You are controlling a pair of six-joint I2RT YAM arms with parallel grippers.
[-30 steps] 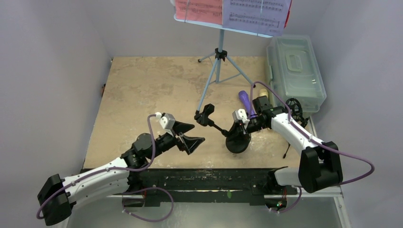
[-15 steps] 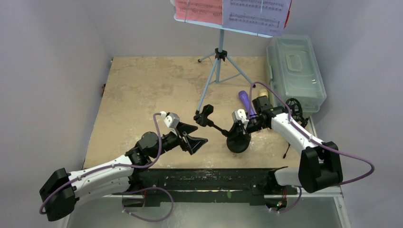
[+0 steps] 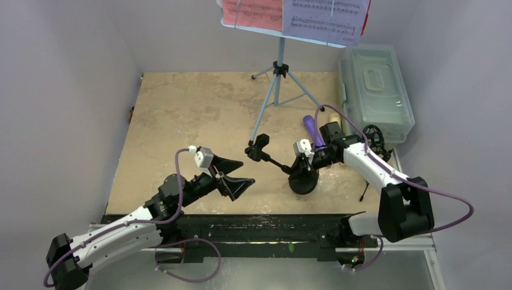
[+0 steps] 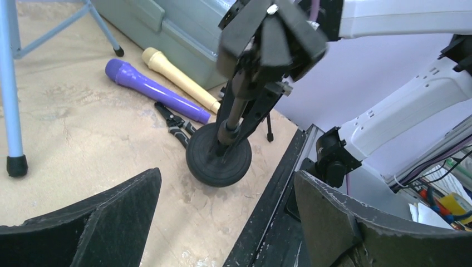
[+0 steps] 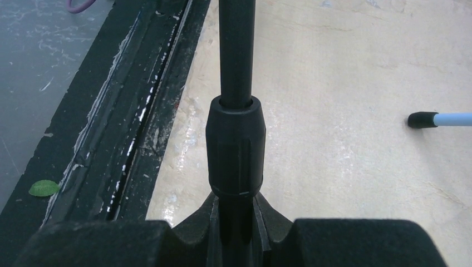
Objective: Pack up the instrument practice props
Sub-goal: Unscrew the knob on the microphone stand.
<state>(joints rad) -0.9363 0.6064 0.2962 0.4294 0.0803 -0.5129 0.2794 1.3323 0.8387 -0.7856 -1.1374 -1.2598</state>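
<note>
- Beige, mottled surface [image 3: 181, 109] is carrying all the props; the light-blue music desk [image 3: 275, 30] is standing upright on its tripod legs [image 3: 278, 84] at the far edge, with a red page [image 3: 250, 11] and a purple page [image 3: 326, 15] sitting side by side on it.
- Near the front edge, the right gripper [image 3: 307, 158] is clenching the black pole [image 5: 236, 39] of the round-base stand; in the right wrist view its fingers [image 5: 356, 242] are pressing on the pole from both sides, just beside a thick collar [image 5: 235, 147].
- The pole is leaning toward the left arm; its round base [image 4: 218, 158] is sitting low by the front rail and its clip end [image 3: 259, 148] is pointing up and away; whether the base is lying flat on the surface, I cannot tell.
- The left gripper [image 3: 249, 171] is hovering over the surface to the left of the stand, spread wide and grasping nothing; its fingers [image 4: 111, 222] are pointing at the base, well apart from it.
- The purple microphone [image 4: 156, 90] and the cream microphone [image 4: 178, 78] are lying side by side on the surface, between the round base and the translucent grey-green box [image 3: 374, 90]; the cream one is lying just beside the box wall.
- A pair of black-and-grey pliers is lying on the surface, just beside the round base and by the purple microphone's narrow end.
- The box is sitting at the far right with its lid on.
</note>
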